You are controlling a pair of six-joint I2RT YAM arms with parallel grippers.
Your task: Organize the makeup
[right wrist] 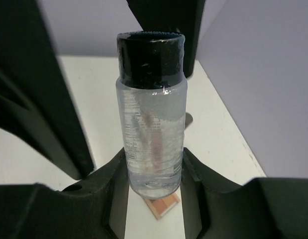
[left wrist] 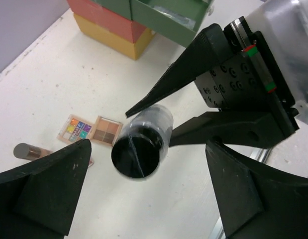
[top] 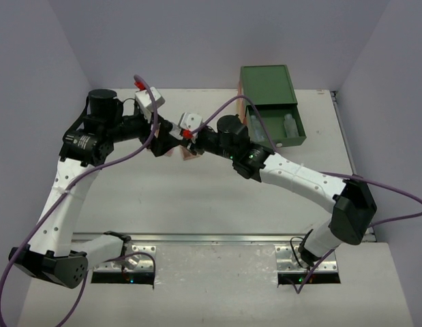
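Note:
A clear bottle (right wrist: 153, 129) with a black cap hangs in the air, and my right gripper (right wrist: 154, 162) is shut on its lower body. In the left wrist view the same bottle (left wrist: 142, 142) points its cap at the camera. My left gripper (left wrist: 148, 154) is open, its fingers (left wrist: 49, 184) wide apart on either side and clear of the bottle. From above, both grippers (top: 178, 138) meet over the table's far middle. Two flat palettes (left wrist: 106, 130) and a brown tube (left wrist: 27, 151) lie on the table below.
The green chest (top: 268, 85) stands at the back right with its drawer (top: 296, 139) pulled out; two clear bottles (top: 290, 125) lie in it. Its orange and yellow tiers (left wrist: 111, 30) show in the left wrist view. A palette (right wrist: 162, 205) lies under the held bottle.

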